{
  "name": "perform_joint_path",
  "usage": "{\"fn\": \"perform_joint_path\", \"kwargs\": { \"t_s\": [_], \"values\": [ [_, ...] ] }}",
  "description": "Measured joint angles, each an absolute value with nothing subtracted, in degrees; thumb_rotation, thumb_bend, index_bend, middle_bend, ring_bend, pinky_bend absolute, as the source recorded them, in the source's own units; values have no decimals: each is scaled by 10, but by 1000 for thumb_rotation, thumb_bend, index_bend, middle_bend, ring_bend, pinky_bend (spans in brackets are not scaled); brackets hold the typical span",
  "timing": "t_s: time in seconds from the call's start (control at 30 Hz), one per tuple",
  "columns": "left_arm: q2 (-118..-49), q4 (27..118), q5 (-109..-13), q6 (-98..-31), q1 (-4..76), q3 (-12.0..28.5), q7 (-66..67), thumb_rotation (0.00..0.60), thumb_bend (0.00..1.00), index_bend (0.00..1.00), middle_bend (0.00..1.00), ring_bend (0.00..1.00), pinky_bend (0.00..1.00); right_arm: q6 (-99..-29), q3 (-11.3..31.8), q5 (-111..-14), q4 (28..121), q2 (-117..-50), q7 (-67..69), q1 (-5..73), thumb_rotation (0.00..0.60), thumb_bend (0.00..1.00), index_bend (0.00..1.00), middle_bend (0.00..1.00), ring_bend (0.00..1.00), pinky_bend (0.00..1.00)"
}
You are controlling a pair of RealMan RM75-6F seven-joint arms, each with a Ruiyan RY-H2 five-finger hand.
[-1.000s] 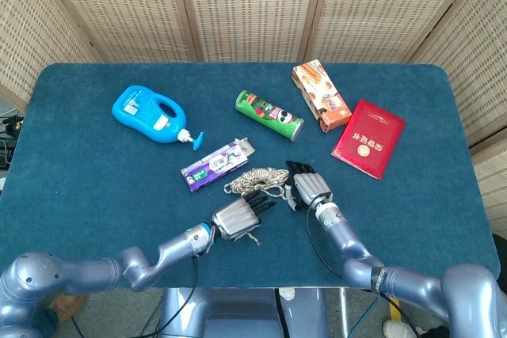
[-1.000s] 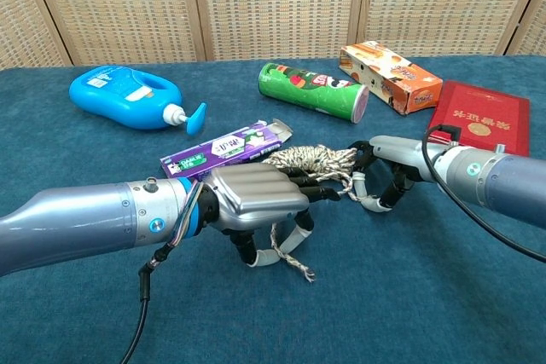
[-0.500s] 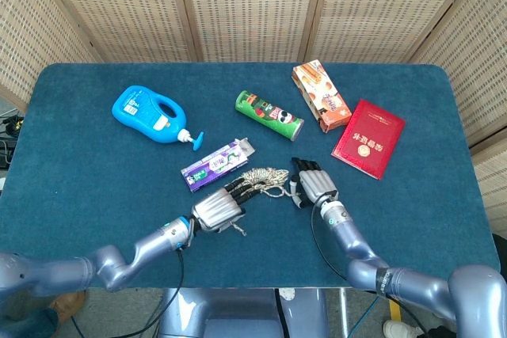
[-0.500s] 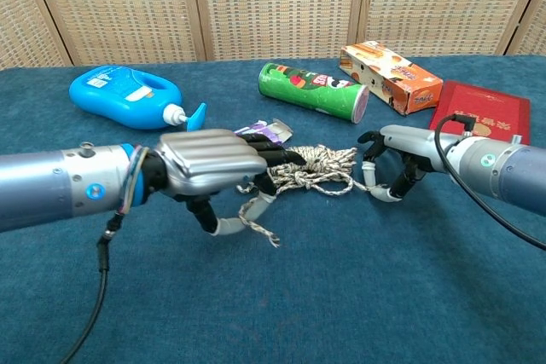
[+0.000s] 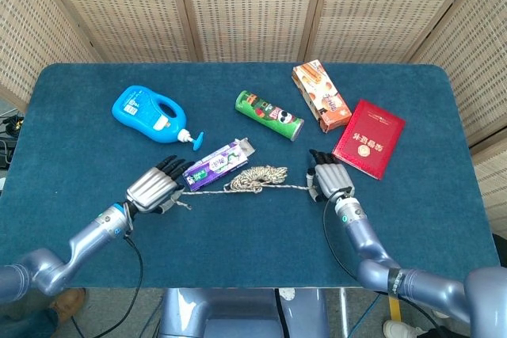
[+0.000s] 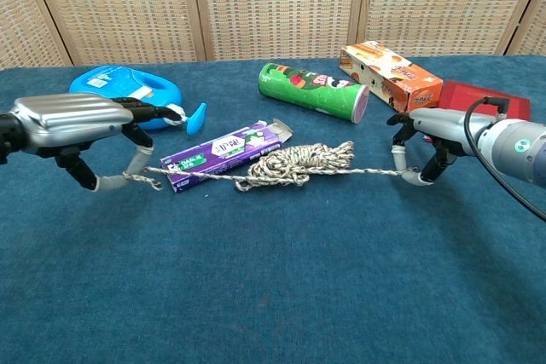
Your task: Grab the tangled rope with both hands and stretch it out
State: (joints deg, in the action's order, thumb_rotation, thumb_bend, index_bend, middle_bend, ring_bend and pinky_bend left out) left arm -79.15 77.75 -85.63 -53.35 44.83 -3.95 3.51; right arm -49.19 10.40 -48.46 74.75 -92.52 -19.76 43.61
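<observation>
The speckled rope [image 5: 255,178] [image 6: 294,164] lies on the blue table with a tangled clump in the middle and a thin strand running out to each side. My left hand [image 5: 155,187] [image 6: 81,128] pinches the left end of the strand, just left of the purple box. My right hand [image 5: 331,180] [image 6: 426,141] pinches the right end, in front of the red book. The strand looks nearly straight between the two hands, a little above the cloth.
A purple toothpaste box [image 5: 217,164] [image 6: 225,153] lies just behind the rope. Farther back are a blue detergent bottle [image 5: 149,113], a green chip can [image 5: 268,115], an orange box [image 5: 320,96] and a red book [image 5: 368,137].
Both hands have moved apart, the left far to the left and the right slightly right. The rope has been drawn out from a clump into a line with a smaller knot in the middle.
</observation>
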Motion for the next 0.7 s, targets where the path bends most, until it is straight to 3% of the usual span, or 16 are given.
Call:
{"fn": "perform_joint_path", "kwargs": {
  "t_s": [0.7],
  "values": [
    [-795, 614, -898, -561, 395, -65, -142, 600, 503, 758, 0, 0, 0, -530, 90, -492, 781, -852, -207, 395, 600, 434, 698, 0, 0, 0]
  ]
}}
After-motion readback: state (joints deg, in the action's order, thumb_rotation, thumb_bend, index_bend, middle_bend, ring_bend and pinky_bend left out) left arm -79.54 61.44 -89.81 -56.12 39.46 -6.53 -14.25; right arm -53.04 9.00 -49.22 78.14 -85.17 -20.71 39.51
